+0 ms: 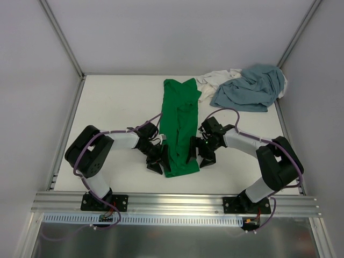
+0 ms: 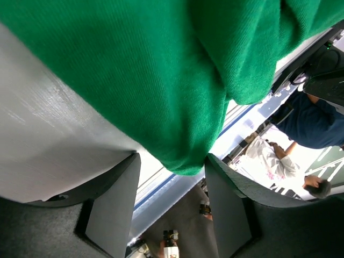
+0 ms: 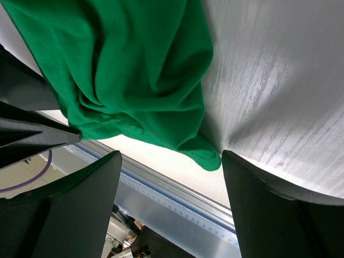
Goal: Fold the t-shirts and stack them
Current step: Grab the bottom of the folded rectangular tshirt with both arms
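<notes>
Item: green shirt [image 1: 181, 126]. Soft, light, limp. A long strip on the table [image 1: 118, 102], running 12 to 6. Likely best hold: the hem corners at 6. Left claw [image 1: 156, 164] spread at its 7 corner, right claw [image 1: 200, 159] spread at 5, with the hem in each open gap, unpinched. Blue shirt [image 1: 250, 88] and white shirt [image 1: 215, 79] heaped at 1.

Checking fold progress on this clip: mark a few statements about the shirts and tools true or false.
The green shirt lies as one long narrow strip. True.
The grey-blue shirt is folded flat. False: it lies crumpled at the far right.
The white shirt lies partly under the grey-blue shirt. True.
The right tool is shut on the green shirt. False: its fingers are spread at the strip's near end.
The left tool is at the strip's far end. False: it is at the near end.
</notes>
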Available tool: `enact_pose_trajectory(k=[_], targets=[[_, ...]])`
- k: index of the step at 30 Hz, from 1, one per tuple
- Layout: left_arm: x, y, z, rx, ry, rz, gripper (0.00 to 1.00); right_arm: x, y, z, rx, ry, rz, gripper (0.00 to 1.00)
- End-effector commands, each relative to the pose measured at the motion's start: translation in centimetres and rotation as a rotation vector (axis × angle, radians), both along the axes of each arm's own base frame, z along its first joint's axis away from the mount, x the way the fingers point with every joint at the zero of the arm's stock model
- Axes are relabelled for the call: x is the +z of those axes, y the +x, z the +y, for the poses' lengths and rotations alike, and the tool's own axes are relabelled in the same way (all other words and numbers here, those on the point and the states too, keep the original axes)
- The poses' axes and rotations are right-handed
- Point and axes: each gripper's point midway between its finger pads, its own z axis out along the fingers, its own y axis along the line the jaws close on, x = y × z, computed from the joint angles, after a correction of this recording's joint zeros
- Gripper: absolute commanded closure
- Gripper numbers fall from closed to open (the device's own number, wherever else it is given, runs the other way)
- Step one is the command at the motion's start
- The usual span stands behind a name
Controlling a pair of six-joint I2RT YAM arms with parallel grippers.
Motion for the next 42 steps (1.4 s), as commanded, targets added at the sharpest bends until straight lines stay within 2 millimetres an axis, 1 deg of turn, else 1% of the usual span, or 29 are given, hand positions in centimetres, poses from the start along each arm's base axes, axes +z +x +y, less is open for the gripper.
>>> enact_pose_trajectory(k=[1, 6, 7, 18, 23, 25, 26, 27, 29, 30, 31, 33, 35, 42], targets=[[-0.3, 0.2, 0.6, -0.012, 0.051, -0.06, 0.45, 0.9, -0.1, 0.2, -0.008, 0.02, -0.026, 0.2], [-0.2, 0.7, 0.2, 0.003, 0.043, -0.073, 0.34, 0.7, -0.5, 0.1, -0.012, 0.017, -0.022, 0.2], [-0.1, 0.9, 0.2, 0.006, 0.042, -0.079, 0.34, 0.7, -0.7, 0.1, -0.009, 0.017, -0.02, 0.2], [-0.5, 1.7, -1.5, 0.041, 0.014, -0.071, 0.36, 0.7, -0.9, -0.1, -0.001, 0.013, -0.019, 0.2], [-0.6, 2.0, -2.4, 0.053, 0.0, -0.073, 0.39, 0.7, -1.1, -0.3, 0.002, 0.011, -0.015, 0.2], [-0.6, 1.9, -2.6, 0.047, -0.001, -0.073, 0.43, 0.7, -1.0, -0.2, 0.006, 0.011, -0.017, 0.2], [-0.7, 1.9, -2.7, 0.045, 0.0, -0.068, 0.48, 0.7, -1.1, -0.2, 0.006, 0.01, -0.016, 0.2], [-0.7, 1.9, -2.8, 0.042, -0.005, -0.07, 0.61, 0.7, -1.0, -0.2, 0.006, 0.01, -0.014, 0.2], [-0.7, 1.9, -2.8, 0.041, -0.004, -0.066, 0.74, 0.7, -1.0, -0.2, 0.008, 0.01, -0.015, 0.2], [-0.8, 1.8, -2.8, 0.039, -0.003, -0.065, 0.87, 0.7, -1.0, -0.2, 0.008, 0.01, -0.015, 0.2], [-0.8, 1.8, -2.9, 0.037, -0.002, -0.064, 0.92, 0.7, -1.0, -0.2, 0.01, 0.011, -0.017, 0.2], [-0.8, 1.8, -2.9, 0.032, -0.001, -0.063, 0.97, 0.5, -1.0, -0.2, 0.012, 0.008, -0.013, 0.2], [-0.8, 1.8, -2.9, 0.027, 0.001, -0.067, 0.99, 0.6, -0.9, -0.1, 0.015, 0.012, -0.018, 0.2], [-0.6, 1.6, -2.6, 0.005, 0.011, -0.068, 1.0, 0.4, -0.5, 0.2, 0.02, 0.017, -0.019, 0.21]])
